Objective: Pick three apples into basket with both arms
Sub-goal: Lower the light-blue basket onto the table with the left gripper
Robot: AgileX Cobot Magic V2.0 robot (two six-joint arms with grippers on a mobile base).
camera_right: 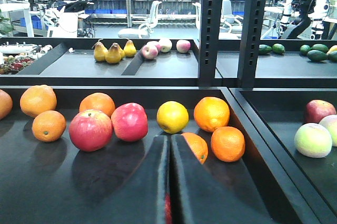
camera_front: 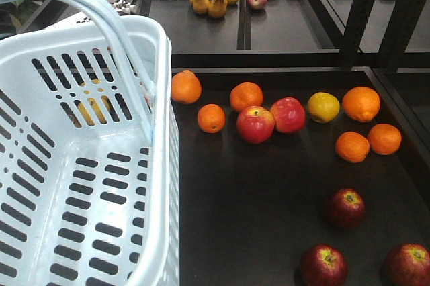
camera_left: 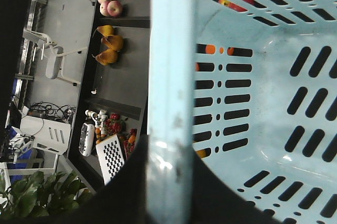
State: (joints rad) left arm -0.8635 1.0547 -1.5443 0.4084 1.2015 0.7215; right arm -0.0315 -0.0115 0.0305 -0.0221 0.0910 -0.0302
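Three dark maroon apples, yellowish at the stem, lie apart near the black tray's front right corner, one behind and two at the front edge. The pale blue slotted basket is upright at the left edge, its handle raised.

The right gripper reaches in from the near edge, its 2 black fingers pressed almost together with only a thin slit between them; a sliver of red shows low in that slit. Just beyond the tips sits a yellow fruit, with 2 red apples side by side to its left and oranges on both sides, 1 partly hidden behind the right finger. On the far tray lie 3 pears and 4 pale apples.
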